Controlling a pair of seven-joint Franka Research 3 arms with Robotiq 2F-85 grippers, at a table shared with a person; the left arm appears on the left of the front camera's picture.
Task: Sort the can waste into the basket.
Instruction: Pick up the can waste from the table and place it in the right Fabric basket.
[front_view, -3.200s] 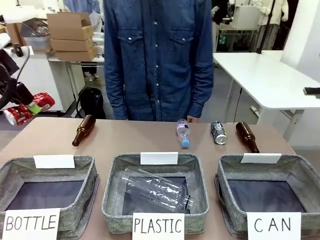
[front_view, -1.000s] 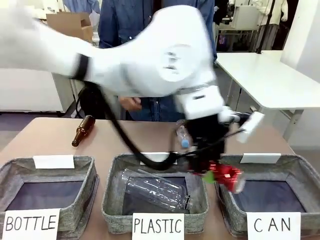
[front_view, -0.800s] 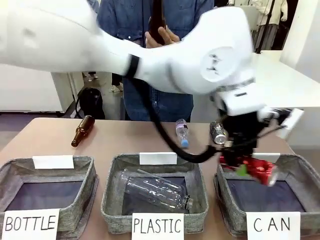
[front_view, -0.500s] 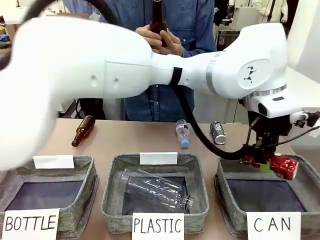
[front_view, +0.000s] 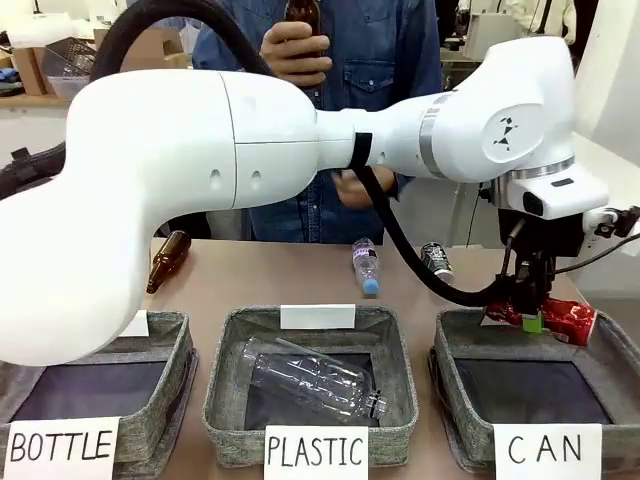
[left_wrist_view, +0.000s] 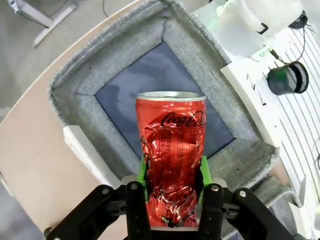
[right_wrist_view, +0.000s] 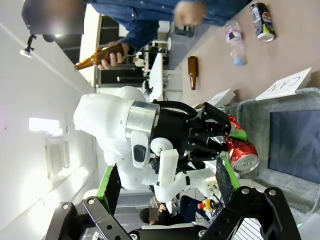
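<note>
Brown tabletop (front_view: 260, 280) ran across to a person in a denim shirt, with three grey fabric baskets in a row along the near edge. At the heart of the job was the shiny red, dented metal drink can (left_wrist_view: 172, 150), pinched at its lower end between the green pads of the left gripper (left_wrist_view: 172, 175), whose jaws were closed narrowly on it. In the left wrist view the can hung above the dark floor of the square grey basket signed "CAN" (front_view: 470, 440), its gripped end nearer the wall that carried a white card. In the front view it sat tilted, close to level, above the basket's far right part and not touching it. To finish the drop well, I judged the arm should bring the can's whole length over the dark floor and lower it before the jaws parted, since a light, crumpled can could glance off the soft rim. The right gripper (right_wrist_view: 167, 182) stood with its fingers spread wide and nothing between them. Beyond the basket, the dark grey-black can (front_view: 437, 263) lay on the table near a small clear plastic bottle (front_view: 366, 267), not yet sorted. Farther left lay a brown glass bottle (front_view: 168, 260); the person's hand (front_view: 295, 45) held another.
</note>
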